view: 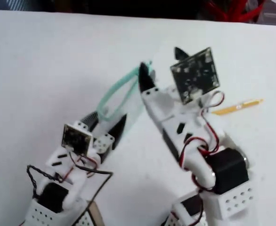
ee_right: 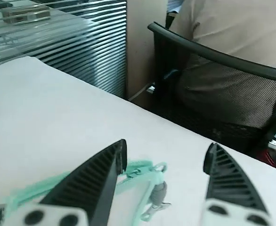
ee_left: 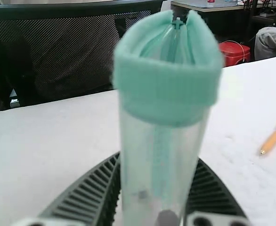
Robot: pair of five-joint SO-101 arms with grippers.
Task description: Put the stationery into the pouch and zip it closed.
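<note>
A clear pouch (view: 120,97) with a teal zip edge lies slanted on the white table, and my left gripper (view: 105,121) is shut on its near end. In the left wrist view the pouch (ee_left: 164,141) stands between the ribbed fingers (ee_left: 88,200), its teal band and zip pull (ee_left: 178,22) at the far end. My right gripper (view: 161,66) is open at the pouch's far end. Its wrist view shows the metal zip pull (ee_right: 159,193) and the teal edge (ee_right: 138,169) low between the spread fingers (ee_right: 98,176). A yellow pencil (view: 237,107) lies on the table to the right, apart from both grippers.
The same pencil (ee_left: 273,140) shows at the table's right side in the left wrist view. A black mesh chair (ee_right: 223,94) stands beyond the table's far edge. The white table (view: 44,61) spreads bare to the left.
</note>
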